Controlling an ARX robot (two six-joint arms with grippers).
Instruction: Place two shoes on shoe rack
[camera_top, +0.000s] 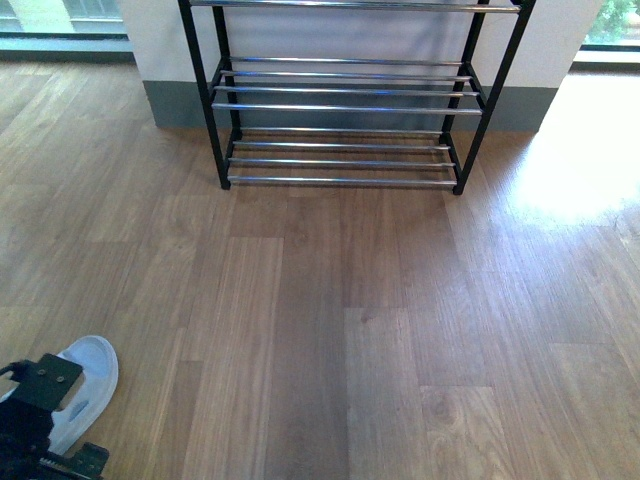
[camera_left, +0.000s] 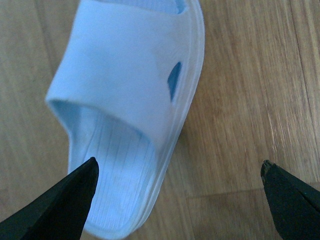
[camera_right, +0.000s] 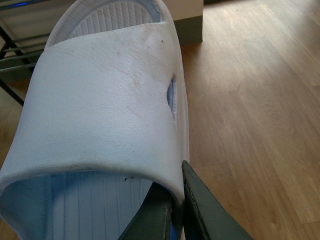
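The two shoes are in view. The shoe rack (camera_top: 345, 108), black-framed with chrome bars, stands against the far wall; a corner of it (camera_right: 15, 55) shows in the right wrist view. A light blue slide sandal (camera_top: 88, 375) lies on the floor at the near left. My left gripper (camera_left: 179, 167) hangs open just above it, one finger over the heel of that sandal (camera_left: 125, 75) and the other over bare floor. My right gripper (camera_right: 172, 200) is shut on the strap edge of another light blue slide sandal (camera_right: 100, 100), held off the floor.
Wood plank floor (camera_top: 380, 300) stretches between me and the rack. A white wall with grey skirting (camera_top: 172, 102) stands behind the rack. A bright sun patch (camera_top: 580, 150) lies on the floor at the far right.
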